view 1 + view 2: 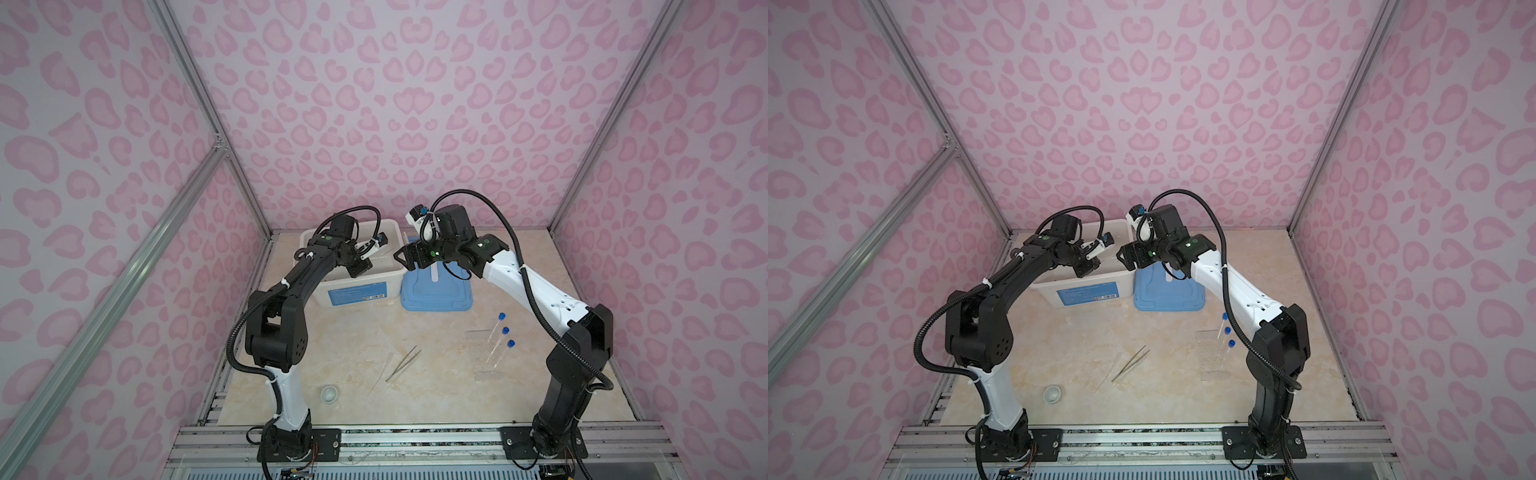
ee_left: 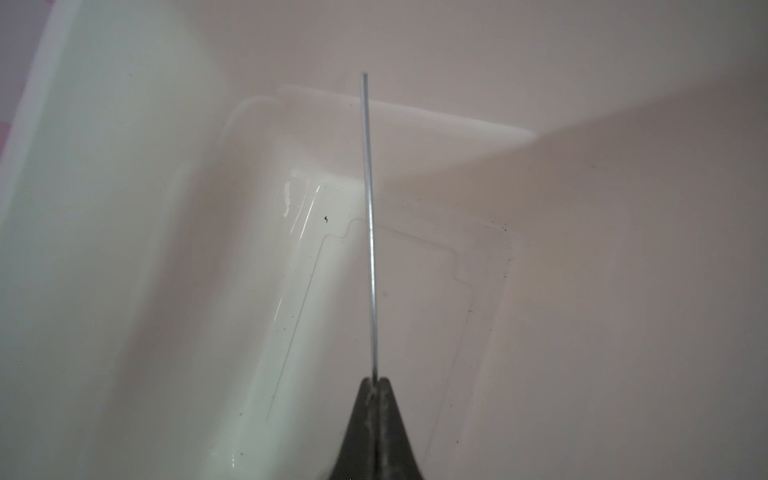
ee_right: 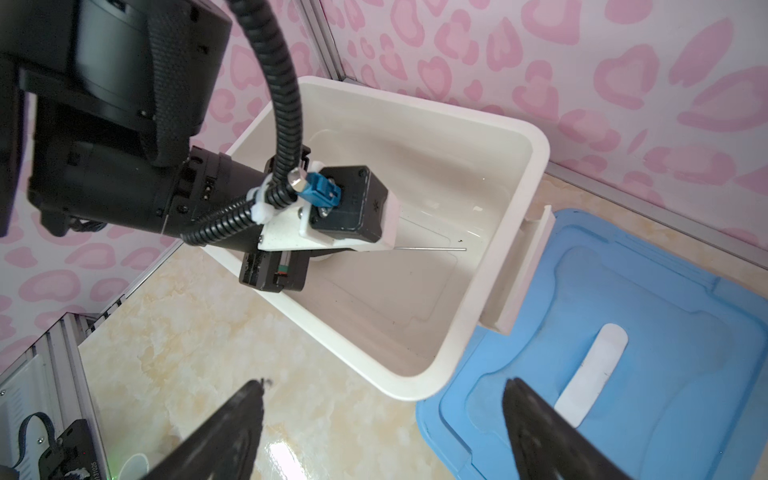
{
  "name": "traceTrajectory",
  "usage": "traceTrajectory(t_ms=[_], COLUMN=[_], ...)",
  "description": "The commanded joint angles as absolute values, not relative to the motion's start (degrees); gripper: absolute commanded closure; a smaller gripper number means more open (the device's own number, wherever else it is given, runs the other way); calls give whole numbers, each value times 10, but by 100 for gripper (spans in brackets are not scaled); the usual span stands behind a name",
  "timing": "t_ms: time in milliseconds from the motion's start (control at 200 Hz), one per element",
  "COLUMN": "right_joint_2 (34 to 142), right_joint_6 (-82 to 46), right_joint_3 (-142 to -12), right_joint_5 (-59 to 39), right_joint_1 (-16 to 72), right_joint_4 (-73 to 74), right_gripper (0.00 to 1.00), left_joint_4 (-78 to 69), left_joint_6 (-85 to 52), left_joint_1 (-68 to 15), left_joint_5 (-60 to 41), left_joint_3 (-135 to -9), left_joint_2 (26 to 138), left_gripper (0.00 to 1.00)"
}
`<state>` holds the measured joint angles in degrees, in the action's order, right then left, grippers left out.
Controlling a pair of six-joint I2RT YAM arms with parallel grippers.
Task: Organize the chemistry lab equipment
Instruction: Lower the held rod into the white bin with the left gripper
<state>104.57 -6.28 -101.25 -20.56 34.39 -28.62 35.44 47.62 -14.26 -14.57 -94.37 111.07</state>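
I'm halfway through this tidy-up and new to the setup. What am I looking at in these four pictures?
Two robot arms stand at a table. Two pictures come from one overhead camera pair, so they look nearly alike. The other two come from a camera on each arm's wrist. The left hand is shut on a long thin rod and reaches into the white bin. The right hand is open and empty, near the bin and the blue lid beside it. On the table lie three blue-capped tubes, metal tweezers, a clear dropper and a small white dish.
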Motion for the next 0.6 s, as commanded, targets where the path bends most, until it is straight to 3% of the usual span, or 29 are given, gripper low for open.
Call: traceTrajectory(t_ms=[0,600], right_joint_2=[1054,1084], right_joint_6=[-58,-69], right_joint_3=[-1013,-1028], right_joint_5=[-208,-215], right_joint_1=[344,351], right_joint_4=[-281,-280], right_gripper=[10,11], left_joint_4=[364,378], left_joint_6=[486,476], left_joint_1=[-143,-139], left_joint_5=[-149,-142], left_joint_3=[-933,-948], left_joint_2=[1121,1149], left_gripper=[97,97])
